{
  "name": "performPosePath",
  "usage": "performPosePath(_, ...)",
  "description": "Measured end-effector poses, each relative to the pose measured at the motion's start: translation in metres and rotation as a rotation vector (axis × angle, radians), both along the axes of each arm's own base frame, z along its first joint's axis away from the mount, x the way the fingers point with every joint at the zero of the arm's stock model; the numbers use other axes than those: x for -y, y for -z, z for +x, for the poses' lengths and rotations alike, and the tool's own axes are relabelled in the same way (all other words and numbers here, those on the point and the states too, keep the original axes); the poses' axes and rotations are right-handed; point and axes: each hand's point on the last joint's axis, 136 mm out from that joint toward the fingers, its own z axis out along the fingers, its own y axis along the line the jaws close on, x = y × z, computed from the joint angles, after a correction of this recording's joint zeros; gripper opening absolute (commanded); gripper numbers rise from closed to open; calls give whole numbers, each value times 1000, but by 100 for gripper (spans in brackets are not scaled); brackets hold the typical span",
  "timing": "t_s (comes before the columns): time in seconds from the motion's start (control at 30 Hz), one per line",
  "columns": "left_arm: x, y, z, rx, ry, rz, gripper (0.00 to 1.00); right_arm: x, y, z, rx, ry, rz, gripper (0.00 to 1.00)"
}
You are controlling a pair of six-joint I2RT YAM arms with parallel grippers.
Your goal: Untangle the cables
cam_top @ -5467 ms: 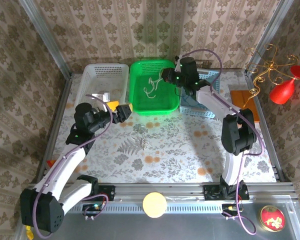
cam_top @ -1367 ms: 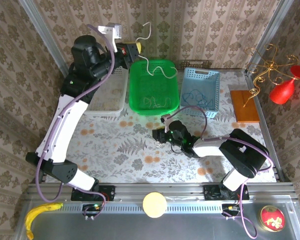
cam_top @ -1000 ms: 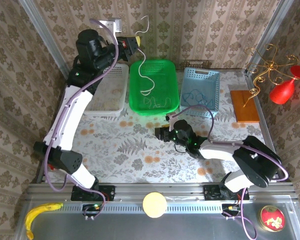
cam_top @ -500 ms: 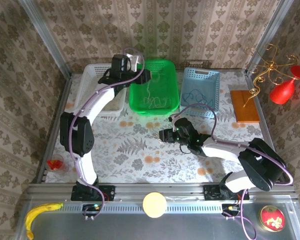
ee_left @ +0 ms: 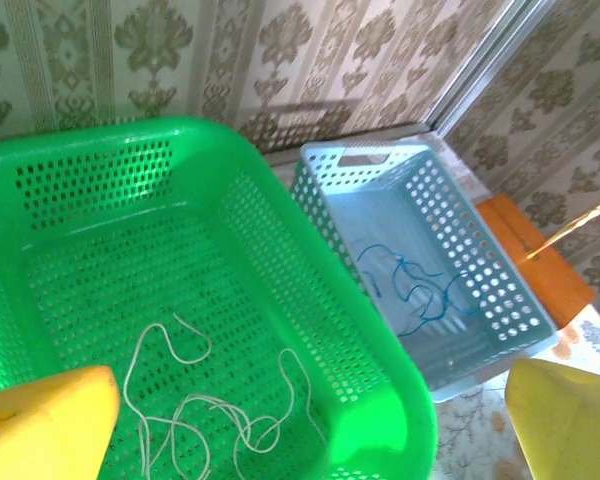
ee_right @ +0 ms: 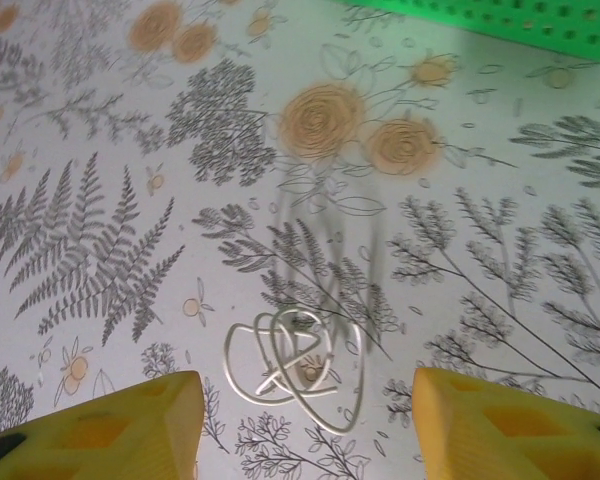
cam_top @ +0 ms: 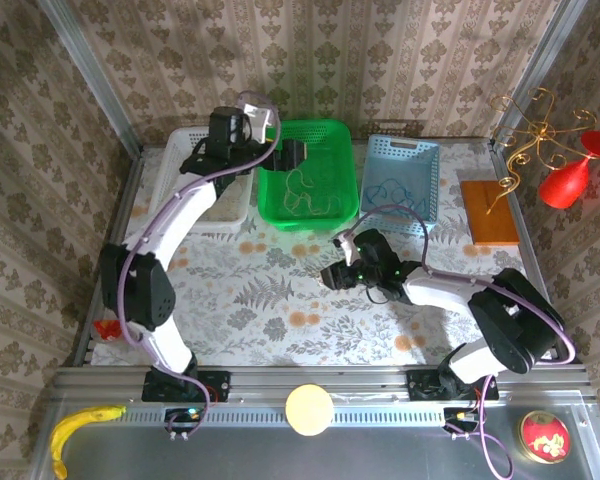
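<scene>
A pale cream cable (ee_left: 200, 420) lies in loose loops on the floor of the green basket (ee_left: 380, 400), (cam_top: 310, 222). My left gripper (ee_left: 310, 400) hangs open just above it, nothing between its yellow fingers (ee_left: 40, 425). In the top view that gripper (cam_top: 292, 152) sits over the basket's back left. A blue cable (ee_left: 415, 290) lies in the light blue basket (ee_left: 350, 160), (cam_top: 400, 145). On the flowered tabletop, a small whitish knot of cable (ee_right: 295, 360) lies between the spread fingers of my open right gripper (ee_right: 305, 385), (cam_top: 332, 275), untouched.
A white basket (cam_top: 205, 175) stands left of the green one. An orange board (cam_top: 490, 210) with a gold wire stand and a red glass (cam_top: 570, 175) is at the right. A banana (cam_top: 80, 425), a yellow ball (cam_top: 309, 408) and a red tin (cam_top: 545, 435) rest on the front rail.
The left arm came down from high above the baskets, opened and let the cream cable drop into the green basket. The right gripper drifted slightly right, staying low by the knot.
</scene>
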Motion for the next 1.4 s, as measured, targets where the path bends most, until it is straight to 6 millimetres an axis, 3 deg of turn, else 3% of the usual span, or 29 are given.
performPosePath(0.17, -9, -22, -27, 19, 7, -39, 100, -7, 12, -1, -23, -65, -27, 57)
performPosePath(0.33, -17, -22, -51, -2, 11, -61, 100, -10, 25, -4, -50, -98, -50, 51)
performPosePath(0.43, -25, -19, -62, -19, 2, -74, 100, -11, 33, -5, -67, -111, -59, 36)
performPosePath(0.57, -34, -14, -75, -33, -13, -95, 100, -10, 38, -7, -84, -119, -69, 0)
performPosePath(0.63, -37, -9, -82, -45, -13, -107, 100, -10, 37, -9, -89, -121, -71, 0)
performPosePath(0.73, -39, 9, -93, -77, -10, -127, 100, -9, 21, -11, -70, -123, -56, 0)
performPosePath(0.9, -40, 63, -113, -182, -2, -174, 100, -11, -47, -9, 46, -110, 61, 0)
performPosePath(1.03, -30, 94, -129, -257, 15, -221, 97, -9, -90, -7, 109, -83, 151, 0)
performPosePath(1.2, 7, 89, -156, -259, 119, -285, 85, -7, -107, -5, 111, -53, 203, 0)
performPosePath(1.4, 24, 75, -161, -232, 145, -348, 76, -7, -108, -5, 93, -35, 216, 0)
